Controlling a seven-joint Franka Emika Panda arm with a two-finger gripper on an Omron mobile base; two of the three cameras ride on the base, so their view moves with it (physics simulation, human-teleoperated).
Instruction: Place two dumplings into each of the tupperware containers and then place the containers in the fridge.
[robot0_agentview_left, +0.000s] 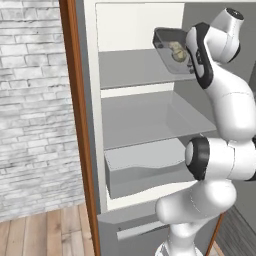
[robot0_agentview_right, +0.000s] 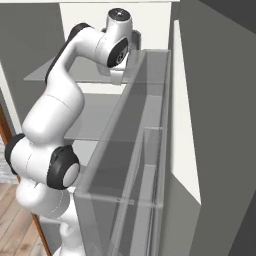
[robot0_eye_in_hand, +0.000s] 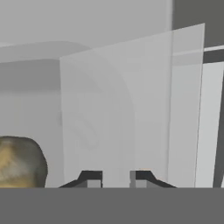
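Container (robot0_agentview_left: 170, 50), smoky grey, tilted up at the fridge's (robot0_agentview_left: 87, 100) top shelf (robot0_agentview_left: 130, 70), right side, beside my wrist. One dumpling (robot0_agentview_left: 176, 50) visible inside it, tan with dark shading; it sits at lower left in the hand view. My gripper (robot0_eye_in_hand: 117, 178) has its jaws narrow, pinching the container's translucent wall (robot0_eye_in_hand: 122, 109) between the tips. Lower shelf (robot0_agentview_left: 150, 120) and grey drawer (robot0_agentview_left: 145, 172) below. Door bin (robot0_agentview_right: 135, 150) clear, on my right. Brick wall (robot0_agentview_left: 30, 100) to the left.
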